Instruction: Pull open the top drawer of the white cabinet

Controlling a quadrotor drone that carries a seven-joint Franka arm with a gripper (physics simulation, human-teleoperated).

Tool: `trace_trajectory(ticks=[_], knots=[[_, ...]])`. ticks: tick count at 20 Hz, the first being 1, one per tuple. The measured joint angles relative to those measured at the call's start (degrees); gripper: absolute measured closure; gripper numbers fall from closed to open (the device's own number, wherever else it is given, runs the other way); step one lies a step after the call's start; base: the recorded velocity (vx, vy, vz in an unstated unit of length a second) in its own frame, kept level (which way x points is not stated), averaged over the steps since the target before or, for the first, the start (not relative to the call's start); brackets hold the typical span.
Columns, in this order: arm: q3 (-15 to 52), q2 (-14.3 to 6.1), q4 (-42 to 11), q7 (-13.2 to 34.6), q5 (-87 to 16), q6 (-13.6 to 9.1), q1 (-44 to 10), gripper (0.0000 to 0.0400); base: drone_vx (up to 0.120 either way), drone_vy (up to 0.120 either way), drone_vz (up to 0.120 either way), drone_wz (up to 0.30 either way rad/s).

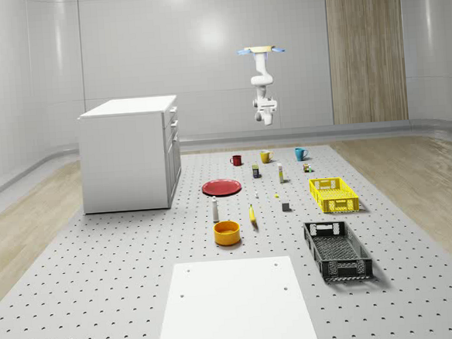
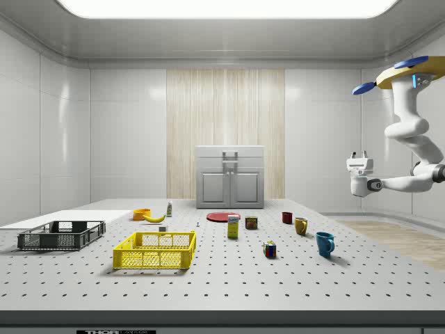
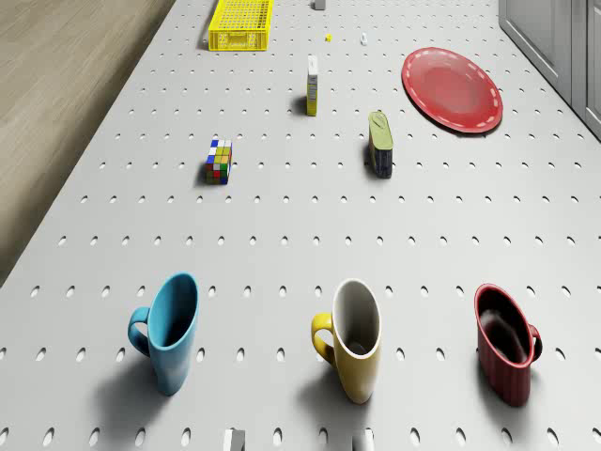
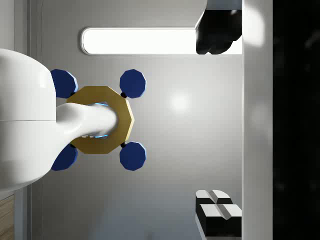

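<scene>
A drone [image 1: 262, 51] hovers high above the row of mugs [image 3: 357, 340] — its gripper [image 2: 359, 165] released, holding nothing — well apart from the closed white cabinet [image 1: 129, 154].

The white cabinet [image 3: 563, 47] is cut by the drone view's edge, and the side view's right edge crops the yellow-bodied drone [image 2: 417, 73].

Three ceramic mugs stand in a row on the perforated grey table [image 3: 282, 169]: blue mug [image 3: 171, 329], yellow mug [image 3: 353, 336], dark red mug [image 3: 505, 342]. Beyond them lie a multicoloured puzzle cube [image 3: 219, 161], a flat red plate [image 3: 452, 89] and a yellow plastic crate [image 3: 240, 23].
</scene>
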Motion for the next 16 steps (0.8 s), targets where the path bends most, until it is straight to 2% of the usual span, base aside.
trace_trajectory(ticks=[3, 8, 12, 16], knots=[[0.04, 0.43, 3.62, -0.05, 0.03, -3.05, -0.09, 0.006, 0.0, 0.0, 0.0, 0.0], [0.11, 2.28, 9.73, -0.1, 0.07, -7.08, -0.19, 0.0085, 0.0, 0.0, 0.0, 0.0], [0.14, 3.7, 13.51, -0.13, 0.1, -9.27, -0.26, 0.0091, 0.0, 0.0, 0.0, 0.0], [0.17, 4.5, 15.63, -0.15, 0.12, -10.41, -0.3, 0.0094, 0.0, 0.0, 0.0, 0.0]])
